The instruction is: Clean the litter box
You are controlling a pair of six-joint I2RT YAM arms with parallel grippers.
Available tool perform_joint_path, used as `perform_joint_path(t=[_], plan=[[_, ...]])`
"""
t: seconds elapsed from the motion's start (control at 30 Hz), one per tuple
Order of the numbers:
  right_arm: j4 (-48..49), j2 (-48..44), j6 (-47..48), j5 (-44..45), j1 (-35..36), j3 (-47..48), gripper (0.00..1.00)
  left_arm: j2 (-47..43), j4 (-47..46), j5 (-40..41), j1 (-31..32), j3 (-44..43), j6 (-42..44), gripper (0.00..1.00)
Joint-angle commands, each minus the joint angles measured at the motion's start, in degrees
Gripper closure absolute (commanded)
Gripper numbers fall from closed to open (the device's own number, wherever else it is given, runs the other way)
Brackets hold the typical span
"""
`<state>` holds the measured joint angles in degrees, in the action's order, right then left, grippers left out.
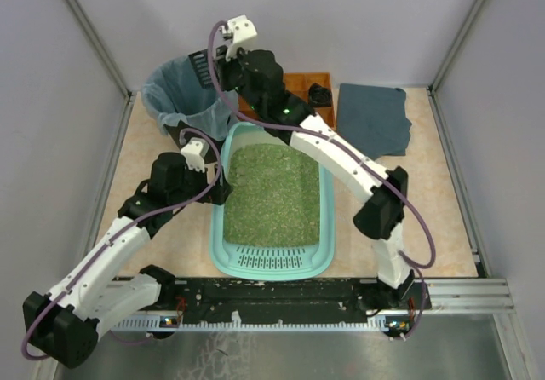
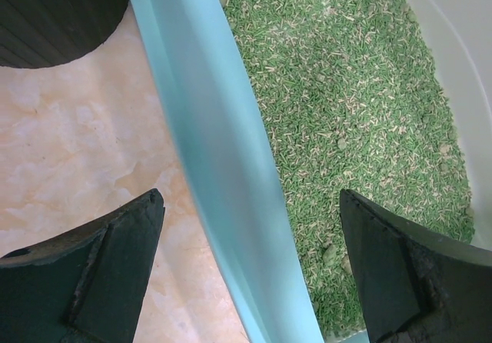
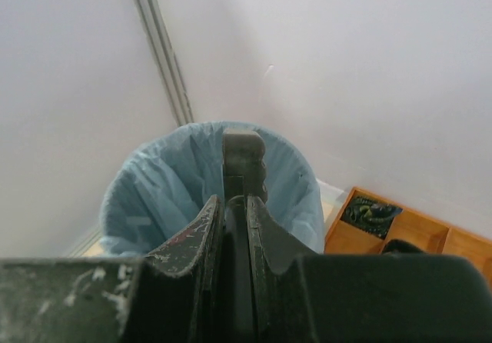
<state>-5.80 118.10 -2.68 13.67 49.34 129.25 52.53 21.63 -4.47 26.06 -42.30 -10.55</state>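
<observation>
The light-teal litter box (image 1: 271, 262) lies lengthwise mid-table, filled with green litter (image 1: 272, 192). My left gripper (image 1: 220, 186) is open and straddles the box's left wall (image 2: 207, 128), with one finger (image 2: 115, 258) over the table outside and the other finger (image 2: 400, 266) over the litter (image 2: 354, 112). My right gripper (image 1: 223, 65) is raised at the back, shut on a black slotted scoop (image 1: 203, 69). In the right wrist view the scoop's handle (image 3: 244, 154) stands between the pressed jaws of the right gripper (image 3: 235, 204), above the bin's opening.
A black bin with a bluish bag (image 1: 174, 90) stands at the back left, seen from above as the bag (image 3: 154, 197). An orange compartmented tray (image 1: 298, 82) and a dark cloth (image 1: 372, 118) lie at the back. Grey walls enclose the table.
</observation>
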Motion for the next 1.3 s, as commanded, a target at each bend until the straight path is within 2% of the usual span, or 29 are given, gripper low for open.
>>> perform_joint_path(t=[0.0, 0.1, 0.27, 0.57, 0.73, 0.97, 1.27], plan=[[12.44, -16.64, -5.35, -2.16, 0.17, -10.39, 1.00, 0.04, -1.99, 1.53, 0.19, -0.31, -0.96, 0.00], [18.47, -25.85, -8.55, -0.49, -0.07, -23.15, 1.00, -0.06, -1.78, 1.14, 0.15, -0.15, -1.30, 0.00], [20.89, -36.52, -12.95, 0.04, -1.57, -36.04, 1.00, -0.11, -1.63, 1.74, 0.19, 0.06, -0.79, 0.00], [20.46, -52.67, -21.46, 5.99, -3.02, -60.48, 1.00, -0.77, -1.76, 2.80, 0.20, 0.52, 0.70, 0.00], [13.75, -57.93, -28.64, 10.79, -3.02, -70.10, 1.00, -1.37, -2.20, 2.63, 0.19, 1.53, 1.55, 0.00], [3.75, -58.61, -43.17, 12.18, -2.81, -77.61, 1.00, -0.50, -2.81, 1.14, 0.18, 1.55, 2.02, 0.00], [-8.92, -48.53, -49.97, 12.07, -0.69, -70.47, 1.00, -0.83, -3.08, 0.60, 0.16, 1.87, 2.28, 0.00]])
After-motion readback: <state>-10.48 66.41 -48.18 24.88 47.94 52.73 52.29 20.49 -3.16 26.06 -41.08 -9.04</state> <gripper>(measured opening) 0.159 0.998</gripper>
